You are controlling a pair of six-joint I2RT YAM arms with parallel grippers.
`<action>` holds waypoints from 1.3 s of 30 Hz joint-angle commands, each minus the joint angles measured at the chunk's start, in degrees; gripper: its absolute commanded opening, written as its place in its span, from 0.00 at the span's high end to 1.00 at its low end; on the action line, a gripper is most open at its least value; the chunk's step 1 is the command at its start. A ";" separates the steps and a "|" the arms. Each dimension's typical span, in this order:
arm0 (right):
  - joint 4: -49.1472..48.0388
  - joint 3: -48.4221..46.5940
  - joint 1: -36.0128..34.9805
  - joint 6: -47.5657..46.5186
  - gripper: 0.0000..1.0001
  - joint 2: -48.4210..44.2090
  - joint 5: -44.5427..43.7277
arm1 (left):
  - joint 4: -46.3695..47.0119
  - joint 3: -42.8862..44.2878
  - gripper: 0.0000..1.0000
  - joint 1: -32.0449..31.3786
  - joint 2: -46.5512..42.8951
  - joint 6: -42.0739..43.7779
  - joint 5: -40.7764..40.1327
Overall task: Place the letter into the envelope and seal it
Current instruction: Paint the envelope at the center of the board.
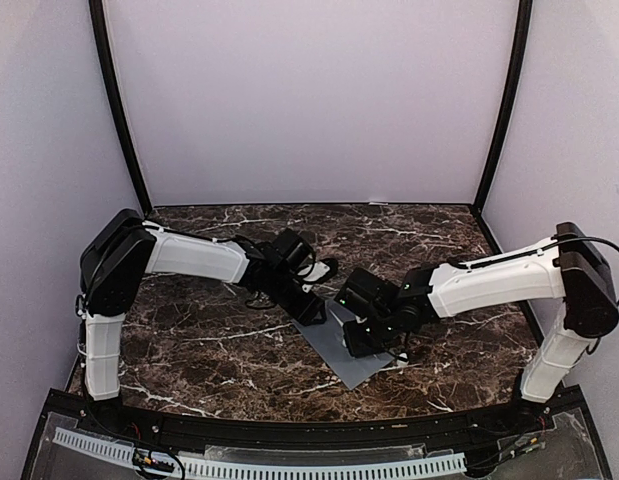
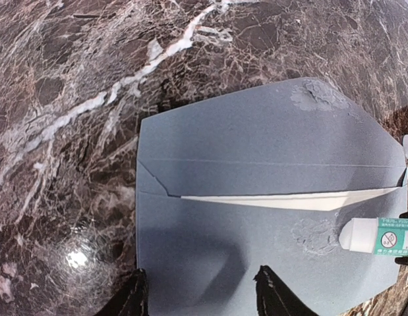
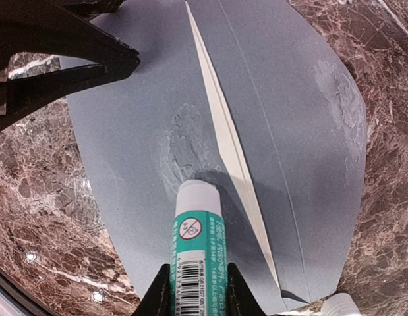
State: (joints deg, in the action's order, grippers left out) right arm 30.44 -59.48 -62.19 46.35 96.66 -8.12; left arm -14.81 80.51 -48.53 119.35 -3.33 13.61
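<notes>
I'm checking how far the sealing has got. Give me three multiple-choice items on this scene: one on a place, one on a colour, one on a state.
1. Where is the letter relative to the envelope?
A) beside it
B) inside it, a cream edge showing
C) under it

2. What colour is the label of the glue stick?
A) red
B) yellow
C) green

3. How is the flap?
A) open, lying flat
B) sealed shut
C) torn off

1 B: only a cream sliver shows at the envelope's mouth.
2 C: the stick held in the right hand has a green band with white print.
3 A: the pointed flap lies spread out, with its crease and glue smear uncovered.
</notes>
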 commanded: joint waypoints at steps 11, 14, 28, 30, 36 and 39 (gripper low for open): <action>-0.75 -3.88 0.31 -0.06 0.95 4.76 -2.06 | -2.86 -0.18 0.46 -0.67 1.49 0.65 2.64; -1.15 -4.93 0.61 -0.69 0.96 6.10 -2.10 | -2.86 -0.13 0.47 -0.68 1.50 0.67 2.91; -0.69 -6.30 1.32 -1.35 0.96 7.16 -2.51 | -2.79 -0.09 0.47 -0.64 1.49 0.40 1.78; -0.43 -5.45 1.30 -1.21 0.96 6.14 -1.91 | -3.39 0.39 0.47 -0.61 1.39 0.25 0.58; 0.12 -2.24 1.37 -0.97 0.97 2.29 0.95 | -2.78 0.02 0.47 0.38 -1.80 0.23 -1.69; 1.56 -1.19 1.28 -0.84 0.98 0.78 1.55 | -1.93 -0.43 0.44 0.81 -3.48 0.37 -2.51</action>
State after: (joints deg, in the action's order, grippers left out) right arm 29.54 -62.35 -61.32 45.28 100.25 -8.32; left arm -14.94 80.66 -48.53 119.28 -3.18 13.30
